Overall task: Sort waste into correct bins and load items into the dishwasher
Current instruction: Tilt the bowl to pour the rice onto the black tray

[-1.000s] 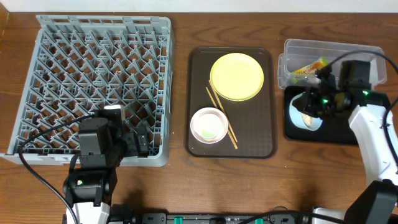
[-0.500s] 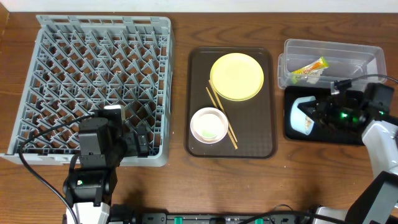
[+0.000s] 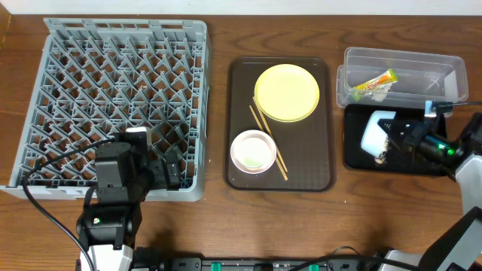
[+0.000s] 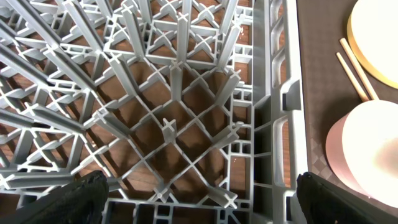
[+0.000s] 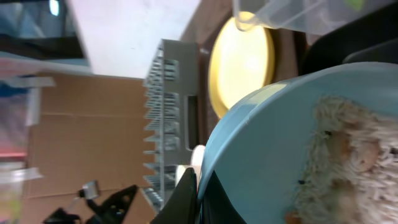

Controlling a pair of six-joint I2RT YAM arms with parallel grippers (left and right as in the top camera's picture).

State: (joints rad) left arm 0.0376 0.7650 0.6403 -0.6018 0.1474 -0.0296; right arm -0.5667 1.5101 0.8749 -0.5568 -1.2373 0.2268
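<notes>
My right gripper (image 3: 393, 141) is shut on the rim of the light blue bowl (image 3: 374, 132), which is tipped on edge over the black tray bin (image 3: 354, 156). In the right wrist view the fingers (image 5: 189, 190) pinch the bowl (image 5: 267, 143), and rice-like scraps (image 5: 348, 162) cling inside it. The yellow-green wrapper (image 3: 374, 81) lies in the clear tub bin (image 3: 403, 59). My left gripper (image 3: 170, 170) hangs open over the front right corner of the grey dish rack (image 3: 113, 75), with only rack pegs (image 4: 174, 124) between its fingers (image 4: 81, 199).
The dark brown serving tray (image 3: 316, 169) in the middle holds a yellow plate (image 3: 287, 92), a pinkish-white bowl (image 3: 253, 150) and wooden chopsticks (image 3: 268, 143). The rack's right wall (image 4: 280, 112) stands close beside the tray.
The right arm has swung out to the right and the blue bowl has tilted up onto its edge over the black tray. The left arm has not moved.
</notes>
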